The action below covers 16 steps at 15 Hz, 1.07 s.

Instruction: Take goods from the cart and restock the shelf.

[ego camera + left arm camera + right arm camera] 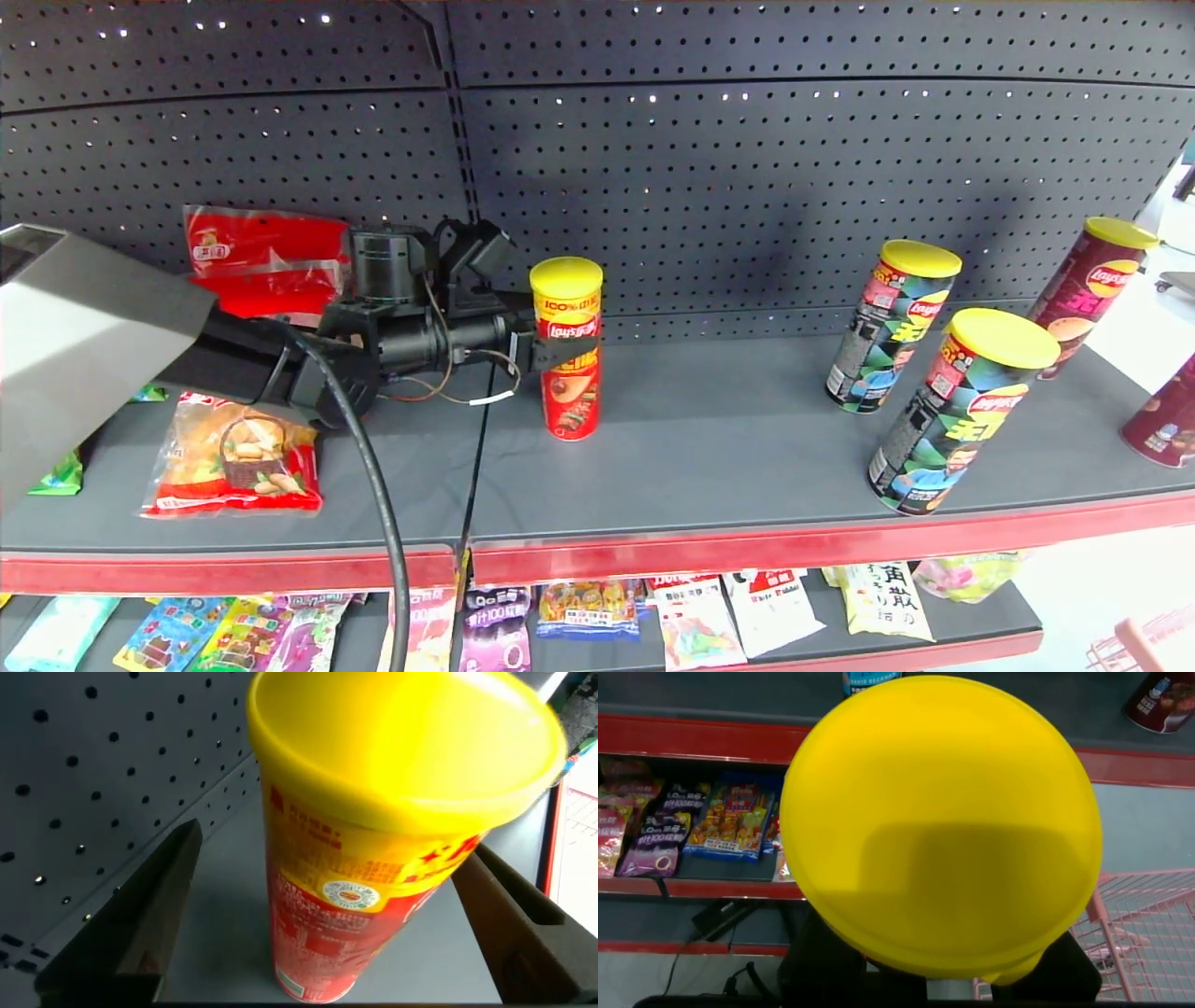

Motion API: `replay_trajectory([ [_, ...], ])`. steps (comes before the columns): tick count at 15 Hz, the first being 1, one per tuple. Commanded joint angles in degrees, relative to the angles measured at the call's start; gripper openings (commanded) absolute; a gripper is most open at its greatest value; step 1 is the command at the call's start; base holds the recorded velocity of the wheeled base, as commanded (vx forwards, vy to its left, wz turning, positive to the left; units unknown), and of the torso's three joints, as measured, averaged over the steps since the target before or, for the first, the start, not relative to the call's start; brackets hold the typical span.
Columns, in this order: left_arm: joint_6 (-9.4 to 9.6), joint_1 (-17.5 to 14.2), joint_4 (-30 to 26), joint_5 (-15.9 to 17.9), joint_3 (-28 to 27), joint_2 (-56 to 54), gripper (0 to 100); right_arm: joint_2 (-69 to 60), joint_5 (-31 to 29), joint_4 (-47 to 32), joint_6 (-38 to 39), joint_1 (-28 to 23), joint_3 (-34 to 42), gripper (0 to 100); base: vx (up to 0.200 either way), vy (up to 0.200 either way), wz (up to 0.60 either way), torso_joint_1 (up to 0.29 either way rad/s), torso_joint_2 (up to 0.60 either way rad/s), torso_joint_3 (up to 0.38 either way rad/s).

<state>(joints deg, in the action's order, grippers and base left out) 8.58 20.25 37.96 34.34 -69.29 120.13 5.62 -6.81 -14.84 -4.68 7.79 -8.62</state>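
Note:
A red chip can [567, 347] with a yellow lid stands upright on the grey shelf [709, 448], left of its middle. My left gripper [568, 351] reaches in from the left and is open around the can's middle. In the left wrist view its fingers [140, 924] stand on either side of the red can [336, 915], with a gap on at least one side. My right gripper [934, 985] is shut on another can, whose yellow lid [943, 821] faces the wrist camera, in front of the shelf's red edge.
Three more yellow-lidded cans [962, 411] stand at the shelf's right, and a dark red one [1162, 420] stands at the edge. Snack bags [233, 457] lie at the left. A pegboard wall backs the shelf. Packets fill the lower shelf [597, 611]. A pink cart [1148, 933] stands below.

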Motion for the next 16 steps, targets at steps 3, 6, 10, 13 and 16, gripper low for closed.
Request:
replay_trajectory([
  [3, -0.06, 0.3, 0.2, -0.3, -0.1, 0.6, 0, 0.1, 0.0, 0.0, 0.0, 0.0, -0.1, 0, 0.000, 0.000, 0.00, 0.000, 0.00, 0.000],
  [6, 0.03, 0.4, 0.3, -0.4, 0.4, 0.4, 0, 0.0, 0.0, 0.0, 0.0, 0.0, -0.3, 0, 0.000, 0.000, 0.00, 0.000, 0.00, 0.000],
  [10, 0.03, 0.4, 0.3, 0.0, 7.9, -5.5, 0, 0.0, 0.0, 0.0, 0.0, 0.0, -0.3, 0, 0.000, 0.000, 0.00, 0.000, 0.00, 0.000],
  [13, -0.06, 0.1, 0.3, 2.7, 16.3, -14.0, 0, 0.1, 0.0, 0.0, -0.1, 0.0, -0.3, 0, 0.000, 0.000, 0.00, 0.000, 0.00, 0.000],
  [16, 0.12, 0.8, 0.4, 4.2, 22.6, -19.2, 0, 0.0, 0.0, 0.0, -0.1, 0.0, -0.3, 0, 0.000, 0.000, 0.00, 0.000, 0.00, 0.000],
])
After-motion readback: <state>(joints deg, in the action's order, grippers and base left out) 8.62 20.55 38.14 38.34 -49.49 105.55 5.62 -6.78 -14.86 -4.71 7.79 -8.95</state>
